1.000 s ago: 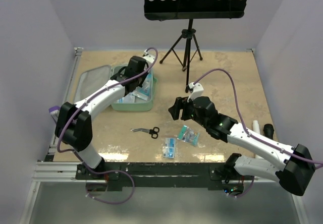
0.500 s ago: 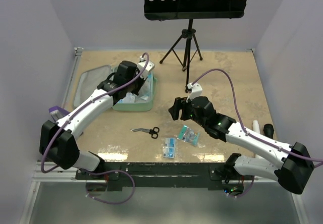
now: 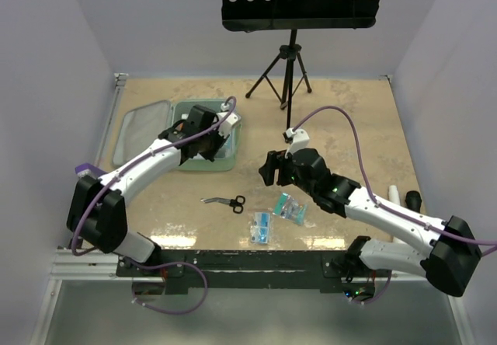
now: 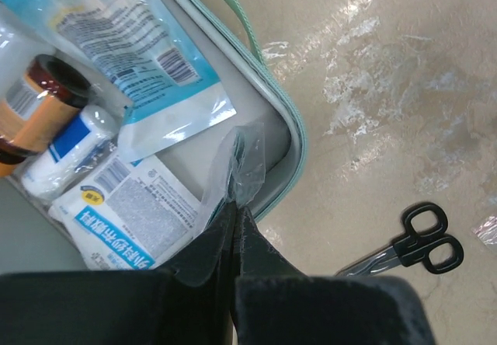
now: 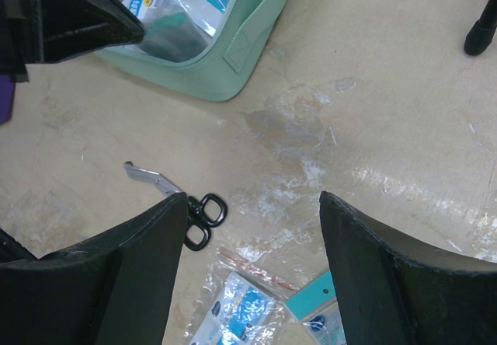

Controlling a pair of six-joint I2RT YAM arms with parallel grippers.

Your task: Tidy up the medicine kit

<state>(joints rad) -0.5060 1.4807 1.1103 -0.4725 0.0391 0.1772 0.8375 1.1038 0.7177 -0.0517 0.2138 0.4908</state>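
Observation:
The mint-green medicine kit (image 3: 225, 161) lies open at the back left, its lid (image 3: 144, 127) flat to the left. In the left wrist view the kit (image 4: 291, 120) holds a blue-white pouch (image 4: 132, 34), an amber bottle (image 4: 39, 104), a bandage roll (image 4: 70, 147) and a white packet (image 4: 132, 213). My left gripper (image 3: 208, 149) (image 4: 235, 205) is over the kit's near right corner, shut on the crinkled edge of a clear plastic bag (image 4: 245, 162). My right gripper (image 3: 266, 170) (image 5: 252, 197) hangs open and empty above the table, right of the scissors (image 5: 182, 205).
Black-handled scissors (image 3: 227, 202) (image 4: 419, 240) lie in front of the kit. Two blue packets (image 3: 291, 207) (image 3: 262, 226) lie near the front edge. A music-stand tripod (image 3: 287, 81) stands at the back. A purple holder (image 3: 84, 170) is at the far left. A white tube (image 3: 394, 193) lies at the right.
My left arm has drawn back from the far side of the kit toward its near right corner, still shut. The right arm has barely moved.

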